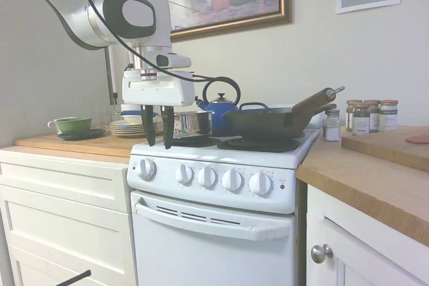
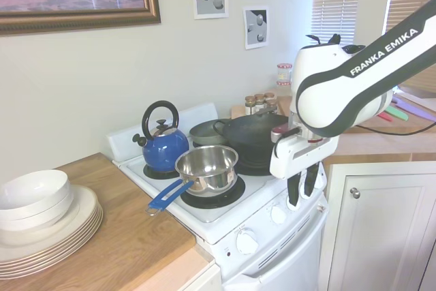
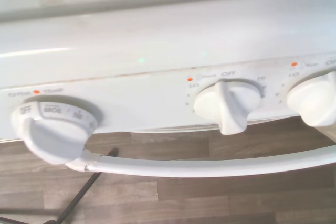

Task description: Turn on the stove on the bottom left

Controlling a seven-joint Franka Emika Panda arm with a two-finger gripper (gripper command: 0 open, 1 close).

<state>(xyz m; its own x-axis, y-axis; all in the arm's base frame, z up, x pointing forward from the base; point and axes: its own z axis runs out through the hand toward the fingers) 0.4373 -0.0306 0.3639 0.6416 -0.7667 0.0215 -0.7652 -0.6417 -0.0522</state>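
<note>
At frame centre stands the white stove, its 5 knobs untouched; the pincer, released with fingers apart, hangs above the panel's left end, so turning a burner knob seems undone.

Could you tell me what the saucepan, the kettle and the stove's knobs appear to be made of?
The saucepan looks like polished stainless steel, mirror-bright, with a blue, probably coated handle. The kettle seems enamelled metal: glossy blue with highlights. The knobs on the stove look like smooth white moulded plastic, though the pictures leave that open.
</note>
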